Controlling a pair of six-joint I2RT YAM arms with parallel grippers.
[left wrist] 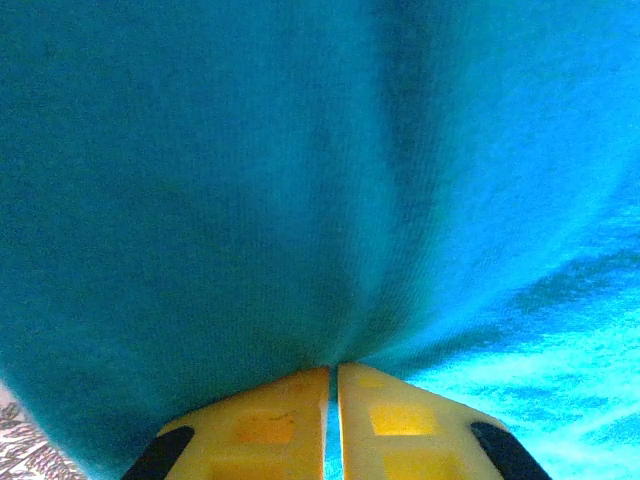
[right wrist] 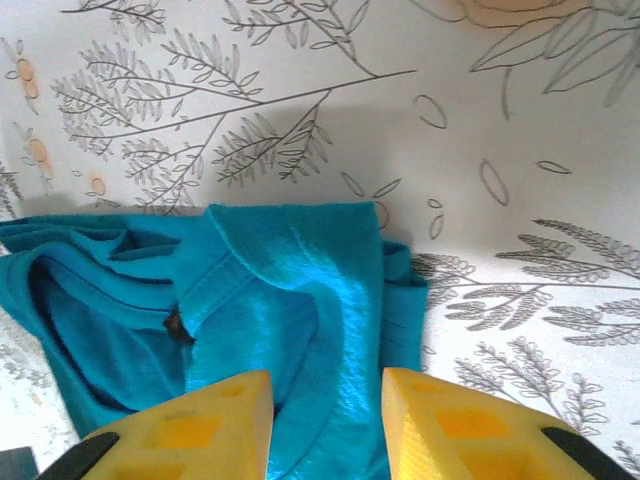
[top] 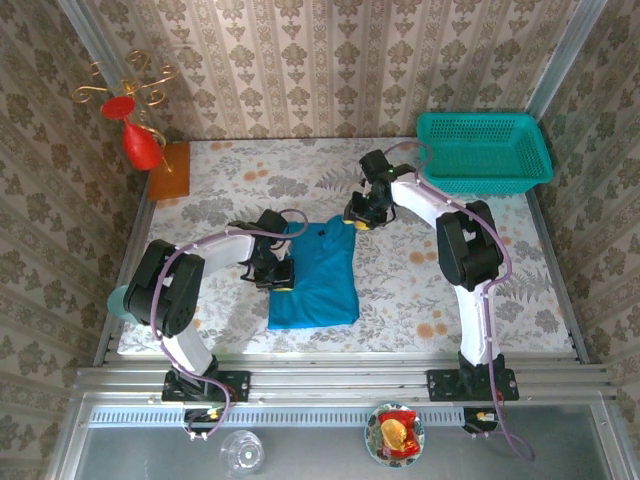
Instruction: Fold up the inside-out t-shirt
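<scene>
Bright, even light; soft shadows

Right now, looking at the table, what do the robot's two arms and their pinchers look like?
Both the left arm and right arm have white shells between chunky black joints, with a thin lilac cable looping alongside. The left gripper and right gripper each have two flat yellow fingers with black bases.

T-shirt (top: 318, 275): soft matt knit cloth. Basket (top: 485, 184): plastic mesh. Tablecloth (top: 420, 290): matt, printed.
</scene>
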